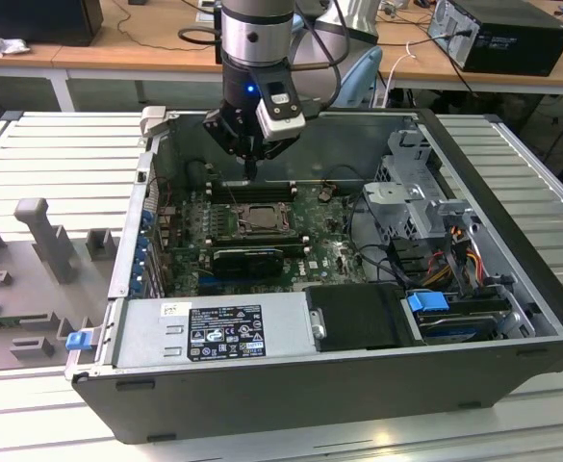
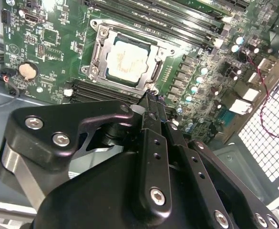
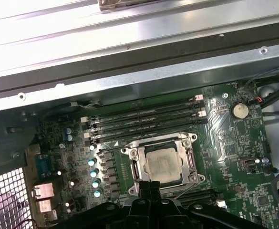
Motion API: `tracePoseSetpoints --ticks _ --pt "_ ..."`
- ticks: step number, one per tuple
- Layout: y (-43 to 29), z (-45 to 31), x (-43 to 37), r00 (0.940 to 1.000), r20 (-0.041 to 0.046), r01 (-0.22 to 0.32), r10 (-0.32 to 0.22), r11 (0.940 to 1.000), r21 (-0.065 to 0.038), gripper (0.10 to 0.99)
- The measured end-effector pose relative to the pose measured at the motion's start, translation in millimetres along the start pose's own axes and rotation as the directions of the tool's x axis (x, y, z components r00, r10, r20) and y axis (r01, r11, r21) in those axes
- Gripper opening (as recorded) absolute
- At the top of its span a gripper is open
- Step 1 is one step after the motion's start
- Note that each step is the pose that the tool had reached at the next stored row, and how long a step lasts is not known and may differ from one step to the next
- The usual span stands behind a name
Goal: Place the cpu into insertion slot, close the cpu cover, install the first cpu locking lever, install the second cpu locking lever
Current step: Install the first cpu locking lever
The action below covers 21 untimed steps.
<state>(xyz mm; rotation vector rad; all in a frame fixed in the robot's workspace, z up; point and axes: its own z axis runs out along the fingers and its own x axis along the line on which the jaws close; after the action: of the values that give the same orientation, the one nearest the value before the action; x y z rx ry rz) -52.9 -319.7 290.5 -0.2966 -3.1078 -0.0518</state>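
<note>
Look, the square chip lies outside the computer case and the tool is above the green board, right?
No. The cpu sits in the insertion slot on the green board, as the second wrist view shows. The tool is above that board.

The exterior view looks down from far off, and both wrist views ride behind the tool [image 2: 149, 99], sharing the insertion slot [image 2: 128, 59].

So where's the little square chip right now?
In the first wrist view the cpu lies in the insertion slot on the green motherboard, framed by the silvery cpu cover, beside the black memory slots, with the gripper at its edge.
</note>
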Motion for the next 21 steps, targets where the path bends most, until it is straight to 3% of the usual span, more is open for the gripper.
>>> tracePoseSetpoints --ticks 12,21 --pt "0.0 0.0 0.0 0.9974 -0.0023 0.072 -0.072 0.9974 0.002 0.106" --pt "0.0 0.0 0.0 0.9917 -0.0042 0.128 -0.128 0.9917 0.003 0.106"
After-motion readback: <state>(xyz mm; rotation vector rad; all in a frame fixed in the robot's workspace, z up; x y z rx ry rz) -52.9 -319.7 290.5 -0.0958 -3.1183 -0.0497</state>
